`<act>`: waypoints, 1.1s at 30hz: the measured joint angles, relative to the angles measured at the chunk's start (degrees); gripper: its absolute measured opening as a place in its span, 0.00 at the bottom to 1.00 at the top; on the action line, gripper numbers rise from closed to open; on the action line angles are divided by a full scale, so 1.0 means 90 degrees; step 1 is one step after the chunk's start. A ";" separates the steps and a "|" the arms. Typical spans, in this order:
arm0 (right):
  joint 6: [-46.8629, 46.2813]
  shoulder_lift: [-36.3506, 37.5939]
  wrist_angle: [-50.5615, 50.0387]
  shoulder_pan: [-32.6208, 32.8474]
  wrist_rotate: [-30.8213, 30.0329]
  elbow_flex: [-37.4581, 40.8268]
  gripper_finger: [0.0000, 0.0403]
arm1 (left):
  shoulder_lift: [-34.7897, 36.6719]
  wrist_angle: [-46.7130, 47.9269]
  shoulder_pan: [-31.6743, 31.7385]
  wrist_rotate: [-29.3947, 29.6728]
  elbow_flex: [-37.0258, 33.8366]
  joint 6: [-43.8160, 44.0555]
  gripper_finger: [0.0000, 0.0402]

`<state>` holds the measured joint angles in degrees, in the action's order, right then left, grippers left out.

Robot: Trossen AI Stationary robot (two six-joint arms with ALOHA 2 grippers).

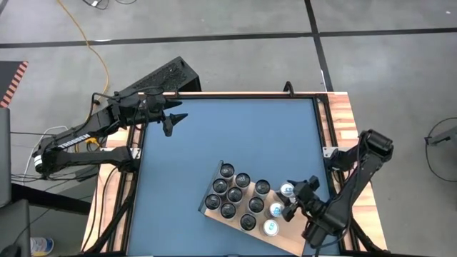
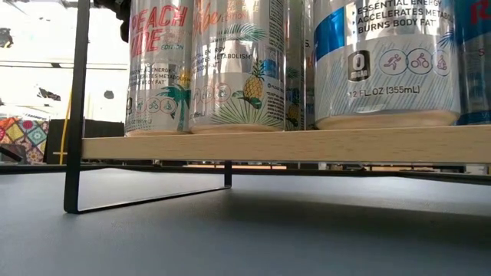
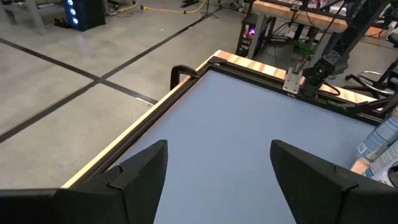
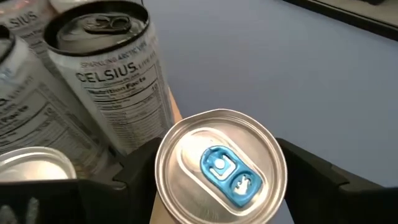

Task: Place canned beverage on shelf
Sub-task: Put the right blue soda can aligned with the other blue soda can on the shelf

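The blue-tabbed can (image 4: 221, 168), silver-topped, stands upright at the shelf's (image 1: 214, 213) right end beside the other cans (image 1: 235, 194), apparently just set down. The right end effector (image 1: 293, 201) straddles it, its fingers (image 4: 311, 174) parted, likely releasing. The left end effector (image 1: 173, 121) waits over the desk's (image 1: 235, 135) far left, fingers apart, empty.

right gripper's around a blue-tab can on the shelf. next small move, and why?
Probably draw the right gripper back to the right, away from the can. Its fingers stand apart on either side of the blue-tab can, which already stands on the shelf beside the other cans, so the placing looks done. Backing straight out should avoid bumping it. The left gripper waits open at the far left of the table.
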<state>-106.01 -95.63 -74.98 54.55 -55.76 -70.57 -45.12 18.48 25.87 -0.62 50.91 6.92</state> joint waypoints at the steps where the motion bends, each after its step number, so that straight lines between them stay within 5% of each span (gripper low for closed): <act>1: 0.0002 0.0034 0.0000 0.0025 -0.0005 0.0000 0.71 | 0.0000 0.0000 0.0000 0.0000 0.0000 0.0000 0.67; 17: 0.0757 0.0264 -0.0338 0.0446 -0.0997 -0.0633 0.71 | 0.0000 0.0002 -0.0007 0.0000 -0.0002 0.0002 0.67; 23: -0.0276 0.0273 -0.1665 0.0445 -0.0345 -0.0997 0.67 | 0.0000 0.0007 -0.0007 -0.0002 0.0000 0.0041 0.67; 27: -0.0212 0.0301 -0.1665 0.0315 -0.0088 -0.0872 0.54 | 0.0002 0.0015 -0.0007 -0.0002 -0.0002 0.0046 0.67; 33: 0.0160 0.0430 -0.1671 0.0382 -0.0536 -0.0825 0.19 | 0.0002 0.0012 -0.0007 -0.0002 -0.0002 0.0046 0.67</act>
<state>-104.57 -91.76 -90.02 57.99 -60.59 -77.99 -45.10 18.59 25.80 -0.64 50.89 7.33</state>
